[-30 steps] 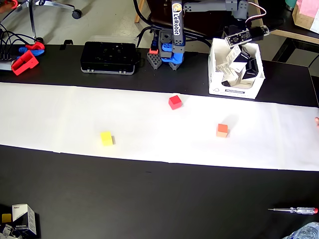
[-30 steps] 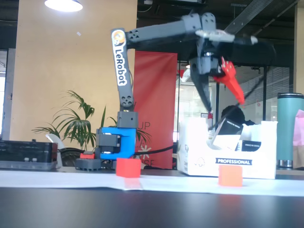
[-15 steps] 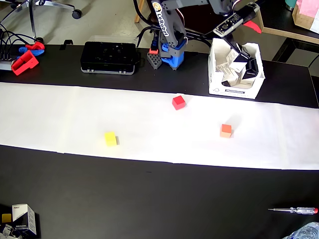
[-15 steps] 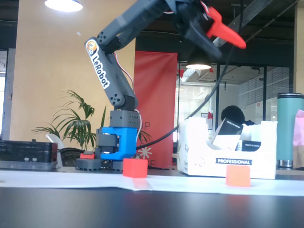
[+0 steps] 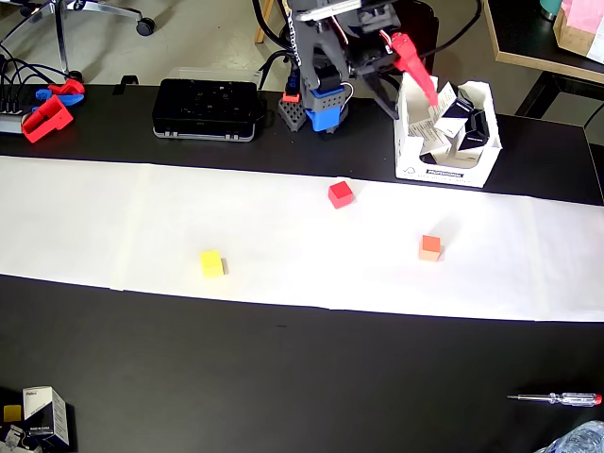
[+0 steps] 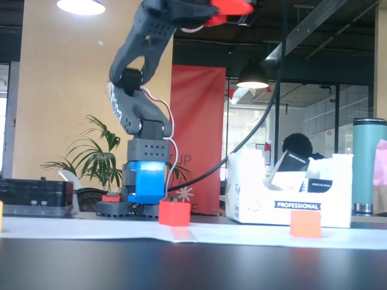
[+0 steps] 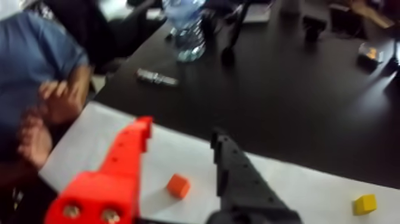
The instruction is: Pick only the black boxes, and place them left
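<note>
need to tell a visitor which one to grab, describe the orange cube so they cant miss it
In the overhead view, find the long white paper strip lying across the black table. Three small cubes sit on it; go toward the white open-topped carton behind the strip, right of centre. The orange cube sits just below that carton, furthest right of the three, apart from the red cube and the yellow cube.

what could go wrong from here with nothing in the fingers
1. The gripper is open and empty, raised above the table, while the black boxes sit jumbled in the white carton; a grasp may slip or catch two at once.
2. The carton's walls stand close around the boxes, so the fingers could snag the rim and drag it.
3. The red cube and orange cube lie on the paper below and could get knocked.
</note>
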You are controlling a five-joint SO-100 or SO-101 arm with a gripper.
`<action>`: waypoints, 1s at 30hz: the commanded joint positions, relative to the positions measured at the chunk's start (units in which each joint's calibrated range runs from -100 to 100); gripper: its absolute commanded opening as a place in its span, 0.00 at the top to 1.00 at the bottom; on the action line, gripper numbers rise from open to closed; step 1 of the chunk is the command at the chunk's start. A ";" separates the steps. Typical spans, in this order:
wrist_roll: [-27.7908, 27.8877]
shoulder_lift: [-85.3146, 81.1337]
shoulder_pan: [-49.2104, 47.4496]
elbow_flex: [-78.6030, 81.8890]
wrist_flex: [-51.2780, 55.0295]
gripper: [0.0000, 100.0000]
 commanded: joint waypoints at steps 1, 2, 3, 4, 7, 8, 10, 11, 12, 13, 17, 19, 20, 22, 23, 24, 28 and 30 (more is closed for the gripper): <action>0.20 -13.10 7.03 9.18 -12.54 0.92; 0.20 -15.40 8.33 11.48 -14.77 0.92; 0.20 -17.45 9.55 13.43 -16.59 0.93; 0.20 -19.50 10.76 15.47 -18.50 0.93; 0.20 -25.27 14.66 21.32 -23.51 0.93; 0.20 -27.17 15.87 23.36 -25.26 0.93; 0.52 -29.94 17.60 26.64 -29.15 0.93; 1.20 -31.28 18.56 28.50 -31.70 0.93; 2.10 -32.46 19.16 30.10 -33.84 0.93; 3.15 -33.57 19.68 31.43 -35.59 0.93; 8.68 -36.49 23.41 34.71 -39.17 0.93; 10.20 -36.97 23.84 34.71 -39.33 0.93; 10.57 -36.97 24.19 34.71 -39.41 0.93; 10.63 -37.05 24.79 34.71 -39.65 0.94; 10.63 -37.05 24.79 34.71 -39.65 0.98; 10.63 -37.05 24.79 34.97 -39.65 1.00; 10.57 -37.20 24.79 37.81 -39.65 1.00; 10.57 -37.20 24.79 40.12 -39.65 1.00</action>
